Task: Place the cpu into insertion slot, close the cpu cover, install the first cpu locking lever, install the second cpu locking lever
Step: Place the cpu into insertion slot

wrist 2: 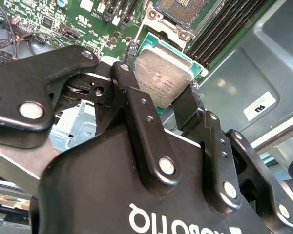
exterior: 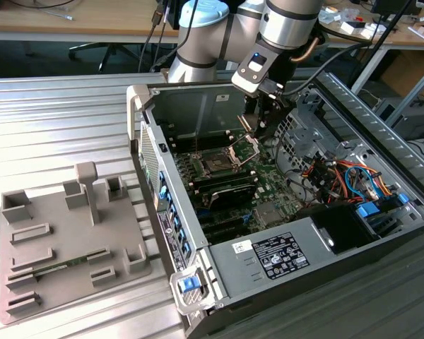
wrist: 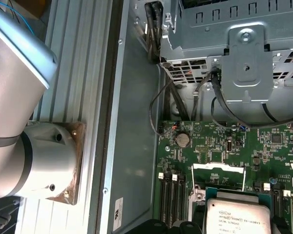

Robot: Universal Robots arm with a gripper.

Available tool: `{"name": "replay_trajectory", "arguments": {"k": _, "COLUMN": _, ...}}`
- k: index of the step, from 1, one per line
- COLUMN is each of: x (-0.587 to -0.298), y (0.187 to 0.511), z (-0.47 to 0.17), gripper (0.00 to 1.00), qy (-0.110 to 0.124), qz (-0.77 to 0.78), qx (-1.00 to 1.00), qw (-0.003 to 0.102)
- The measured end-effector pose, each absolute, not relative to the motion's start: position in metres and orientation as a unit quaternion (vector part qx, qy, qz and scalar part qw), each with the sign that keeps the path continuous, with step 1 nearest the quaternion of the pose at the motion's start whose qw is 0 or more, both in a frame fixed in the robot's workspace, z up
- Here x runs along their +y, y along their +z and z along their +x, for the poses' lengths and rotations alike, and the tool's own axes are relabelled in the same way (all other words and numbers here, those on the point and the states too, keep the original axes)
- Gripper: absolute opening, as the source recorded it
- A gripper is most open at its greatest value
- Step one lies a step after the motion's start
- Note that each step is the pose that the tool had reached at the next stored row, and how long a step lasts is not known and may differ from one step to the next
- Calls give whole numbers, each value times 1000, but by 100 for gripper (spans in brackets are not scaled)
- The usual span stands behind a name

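Observation:
My gripper (wrist 2: 161, 85) is shut on the cpu (wrist 2: 163, 78), a square chip with a silvery top and green edge, clamped between two black fingers (wrist 2: 129, 92). In the exterior view the gripper (exterior: 260, 131) hangs inside the open computer case, just above and to the exterior view's right of the insertion slot (exterior: 216, 167). The slot (wrist 2: 178, 9) lies open on the green motherboard, beyond the chip. The cpu cover (exterior: 243, 145) stands raised beside the slot, a thin silvery frame (wrist: 218, 167). The first wrist view shows the cpu (wrist: 238, 214) over the board.
The case (exterior: 155, 176) lies on its side on a ribbed metal table. Memory slots (exterior: 226, 187), a bundle of coloured cables (exterior: 339, 176) and a drive cage (wrist: 244, 48) surround the socket. A grey fixture plate (exterior: 63, 247) with blocks sits at the exterior view's left.

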State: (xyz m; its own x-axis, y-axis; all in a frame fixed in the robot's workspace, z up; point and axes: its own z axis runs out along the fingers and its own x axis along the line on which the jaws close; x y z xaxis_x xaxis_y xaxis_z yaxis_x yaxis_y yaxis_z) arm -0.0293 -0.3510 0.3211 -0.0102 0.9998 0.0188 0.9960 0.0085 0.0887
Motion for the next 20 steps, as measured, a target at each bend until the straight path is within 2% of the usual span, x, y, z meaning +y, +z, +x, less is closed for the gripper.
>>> {"name": "replay_trajectory", "arguments": {"k": 20, "x": -351, "y": 321, "z": -29, "gripper": 55, "qy": 38, "qz": 708, "qx": 705, "qw": 25}}
